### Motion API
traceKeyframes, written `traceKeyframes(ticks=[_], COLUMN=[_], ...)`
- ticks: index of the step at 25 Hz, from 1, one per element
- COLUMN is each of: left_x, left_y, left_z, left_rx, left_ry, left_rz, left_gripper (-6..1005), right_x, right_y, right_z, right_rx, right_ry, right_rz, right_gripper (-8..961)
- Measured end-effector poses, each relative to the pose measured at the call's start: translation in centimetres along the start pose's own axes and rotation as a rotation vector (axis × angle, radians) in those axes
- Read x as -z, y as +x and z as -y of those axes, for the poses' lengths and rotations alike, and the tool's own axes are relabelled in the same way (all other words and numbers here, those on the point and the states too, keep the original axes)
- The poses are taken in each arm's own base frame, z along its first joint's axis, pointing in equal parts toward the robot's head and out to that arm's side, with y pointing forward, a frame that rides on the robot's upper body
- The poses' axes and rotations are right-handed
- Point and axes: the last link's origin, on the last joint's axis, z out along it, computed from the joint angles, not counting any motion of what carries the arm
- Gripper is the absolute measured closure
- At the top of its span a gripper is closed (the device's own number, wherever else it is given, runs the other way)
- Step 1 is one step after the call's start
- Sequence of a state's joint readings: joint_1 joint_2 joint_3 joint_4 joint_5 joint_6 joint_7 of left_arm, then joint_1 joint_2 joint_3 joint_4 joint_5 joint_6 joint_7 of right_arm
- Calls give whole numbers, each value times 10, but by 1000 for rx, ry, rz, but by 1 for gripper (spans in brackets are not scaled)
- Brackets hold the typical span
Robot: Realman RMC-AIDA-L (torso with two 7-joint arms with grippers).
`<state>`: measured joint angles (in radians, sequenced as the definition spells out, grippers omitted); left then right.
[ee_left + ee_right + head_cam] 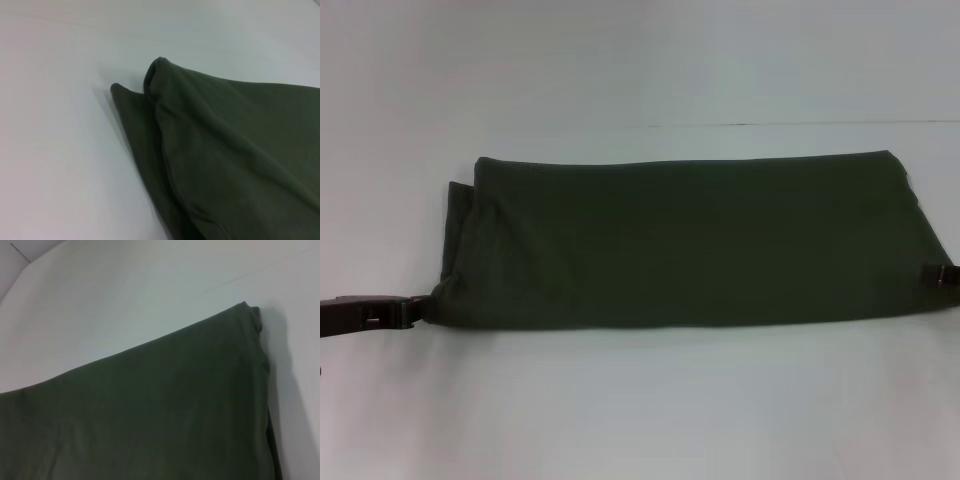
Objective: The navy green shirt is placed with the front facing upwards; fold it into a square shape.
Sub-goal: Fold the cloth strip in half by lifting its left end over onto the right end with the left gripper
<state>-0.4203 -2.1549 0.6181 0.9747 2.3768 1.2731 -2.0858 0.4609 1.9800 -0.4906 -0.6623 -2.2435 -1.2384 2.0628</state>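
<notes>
The navy green shirt [685,245] lies folded into a long, wide band across the table, plain green side up with no lettering showing. A lower layer sticks out at its left end [131,107]. My left gripper [415,311] is at the band's near left corner, touching the cloth. At the band's right end, close to the near edge, sits my right gripper [938,276]. The right wrist view shows the flat top layer and its far right corner [247,310]. Neither wrist view shows any fingers.
The shirt rests on a white table [640,410]. A thin dark seam [790,124] runs along the table behind the shirt.
</notes>
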Motion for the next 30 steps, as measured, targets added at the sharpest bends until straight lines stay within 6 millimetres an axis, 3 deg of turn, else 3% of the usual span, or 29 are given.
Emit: traceKeyframes(ticks=[2, 23, 30], left_x=[0, 5, 14], left_y=[0, 7, 11], left_z=[0, 7, 17], left_rx=[0, -5, 10], left_ry=[1, 25, 52], left_rz=[-1, -15, -44], left_gripper=[997, 997, 997], right_x=[2, -5, -7], right_y=[0, 11, 16], right_z=[1, -2, -4], right_rx=[-1, 11, 5], right_ry=[-3, -38, -67], right_rz=[1, -15, 8], right_gripper=[77, 943, 922])
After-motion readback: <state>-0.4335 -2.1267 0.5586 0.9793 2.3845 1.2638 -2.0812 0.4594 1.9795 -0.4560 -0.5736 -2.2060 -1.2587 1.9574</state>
